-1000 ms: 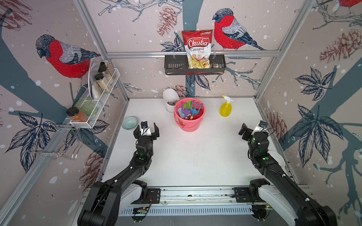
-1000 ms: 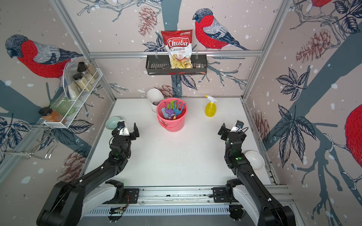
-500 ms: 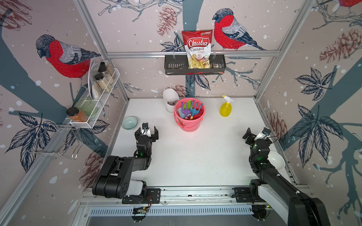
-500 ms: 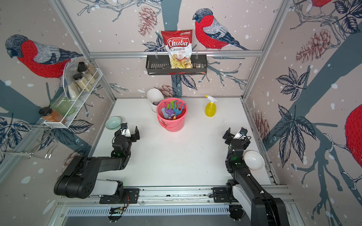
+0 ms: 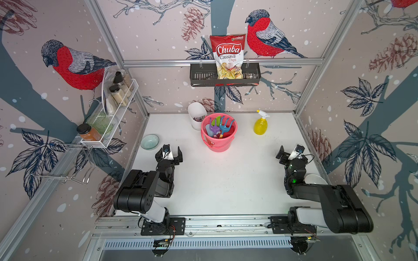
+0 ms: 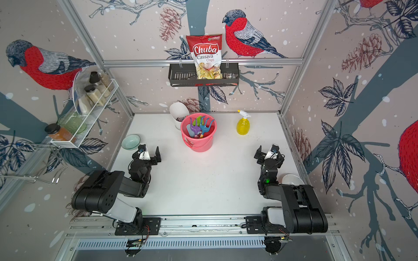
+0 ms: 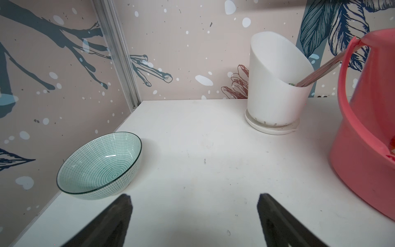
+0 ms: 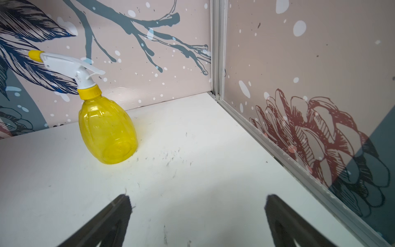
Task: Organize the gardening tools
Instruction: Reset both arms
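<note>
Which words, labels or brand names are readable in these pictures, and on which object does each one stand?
"Chuba": on the red chips bag, which stands in the black wall rack.
"Cassava Chips": on the same bag, under the brand name.
Too small to read: the green badge at the bag's top corner.
Too small to read: the mark on the pink bucket.
No other text is readable.
</note>
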Controlling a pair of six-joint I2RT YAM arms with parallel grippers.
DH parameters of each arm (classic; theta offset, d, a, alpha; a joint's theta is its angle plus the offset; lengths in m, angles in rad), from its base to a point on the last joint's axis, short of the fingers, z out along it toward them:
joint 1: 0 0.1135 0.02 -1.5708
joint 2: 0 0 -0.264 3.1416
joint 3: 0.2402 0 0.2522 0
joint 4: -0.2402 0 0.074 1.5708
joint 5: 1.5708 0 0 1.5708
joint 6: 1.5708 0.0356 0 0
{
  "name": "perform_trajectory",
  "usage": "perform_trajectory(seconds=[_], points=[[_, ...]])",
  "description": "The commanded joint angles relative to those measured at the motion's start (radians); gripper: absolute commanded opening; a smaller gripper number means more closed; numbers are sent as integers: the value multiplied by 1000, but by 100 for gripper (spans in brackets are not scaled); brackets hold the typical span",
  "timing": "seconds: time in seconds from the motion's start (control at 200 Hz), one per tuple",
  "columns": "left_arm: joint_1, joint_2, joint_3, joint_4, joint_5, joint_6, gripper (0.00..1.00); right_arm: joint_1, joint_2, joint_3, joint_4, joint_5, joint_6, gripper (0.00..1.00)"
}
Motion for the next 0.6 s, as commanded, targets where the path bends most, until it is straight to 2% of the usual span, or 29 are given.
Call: perform_trajectory(seconds=[0.0, 0.13, 0.25, 0.34, 0.47, 0.595], points=[[12, 3, -16, 95, 3, -22, 96, 11, 88, -21, 225, -33, -30, 100], [20, 2, -19, 100, 6, -31, 95, 38, 185, -36, 372, -4, -71, 100], [28, 0, -10, 81, -26, -52, 96, 31, 134, 1, 222, 4, -41, 100], [43, -1, -10, 76, -68, -87, 95, 32, 165, 39, 197, 104, -9, 100], [45, -4, -7, 68, -66, -92, 95, 30, 159, 39, 186, 107, -2, 100], [45, -4, 7, 40, -114, -111, 96, 30, 154, 39, 176, 108, -1, 100]])
